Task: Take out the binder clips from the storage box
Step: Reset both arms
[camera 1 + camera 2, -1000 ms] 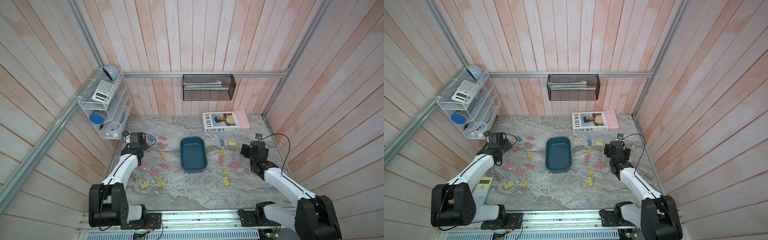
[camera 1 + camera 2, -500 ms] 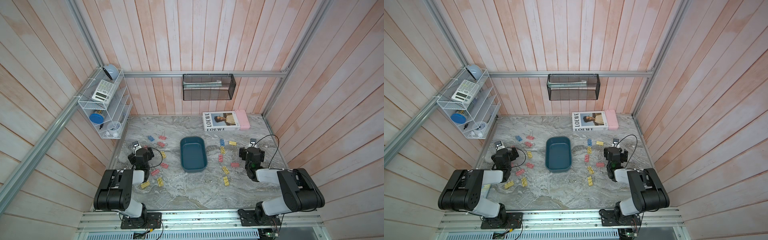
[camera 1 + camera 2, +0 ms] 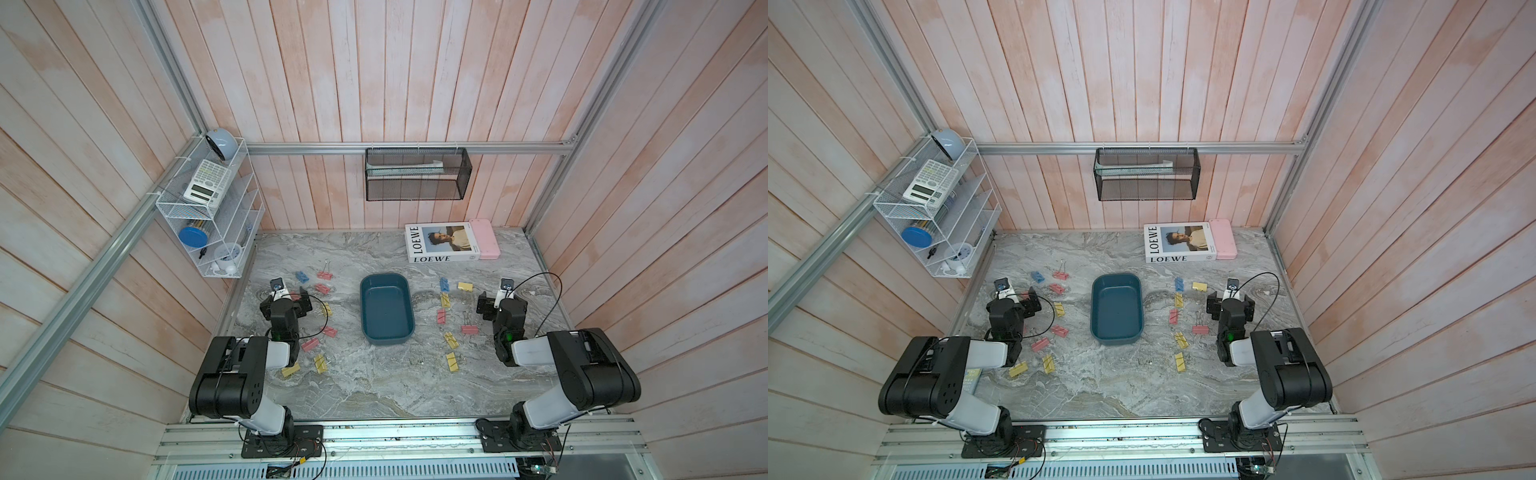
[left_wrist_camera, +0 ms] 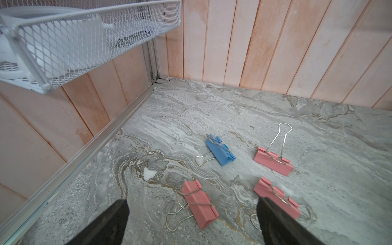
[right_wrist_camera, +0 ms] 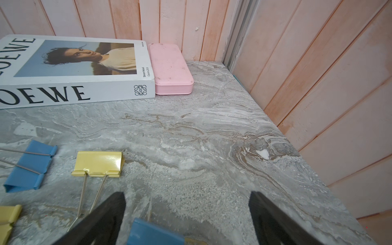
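The storage box [image 3: 387, 309] sits at the centre of the table [image 3: 374, 386] and is empty. Take the box as the dial hub in both top views, with 12 o'clock toward the back wall. All binder clips [image 3: 329, 331] lie on the marble outside it, so the task is judged not yet complete. Count: nine clips from 8 to 10 o'clock (five pink, three yellow, one blue) and seven from 2 to 4 o'clock (four yellow, two pink, one blue). The right wrist view adds another blue clip [image 5: 154, 233], which the arm hides from above. That makes seventeen visible clips and one box. The left gripper [image 4: 192, 209] hangs at 9 o'clock with its jaws spread wide. A pink clip [image 4: 199, 203] lies on the table between them, not gripped. The right gripper [image 5: 186, 201] hangs at 3 o'clock, equally wide and holding nothing. Handling, as a judgement: each clip is light and rigid, with a smooth painted body that is likely to slip. The wire handles are thin and pivot freely. Close the jaws across the two flat faces of the body, or on a handle loop where it stands clear of the surface. Avoid the sharp folded spine.
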Controlling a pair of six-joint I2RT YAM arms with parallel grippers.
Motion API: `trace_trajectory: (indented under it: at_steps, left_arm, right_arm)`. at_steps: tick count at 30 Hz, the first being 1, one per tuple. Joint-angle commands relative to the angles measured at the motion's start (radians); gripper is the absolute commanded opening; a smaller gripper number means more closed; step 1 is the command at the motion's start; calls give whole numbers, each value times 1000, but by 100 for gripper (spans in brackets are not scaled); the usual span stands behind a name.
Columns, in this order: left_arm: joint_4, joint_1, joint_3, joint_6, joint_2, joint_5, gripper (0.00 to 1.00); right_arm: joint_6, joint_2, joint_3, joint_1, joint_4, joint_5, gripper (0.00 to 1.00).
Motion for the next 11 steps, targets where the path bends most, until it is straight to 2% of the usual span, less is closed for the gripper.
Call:
trace_trajectory:
  at_steps: [1, 11]
  left_arm:
    - [23, 0, 13, 14, 9, 18, 100]
    - [24, 0, 9, 14, 8, 16, 100]
  right_arm:
    - [-4, 6, 6, -5, 31, -15, 98]
    - [5, 5, 20, -20, 1, -40, 98]
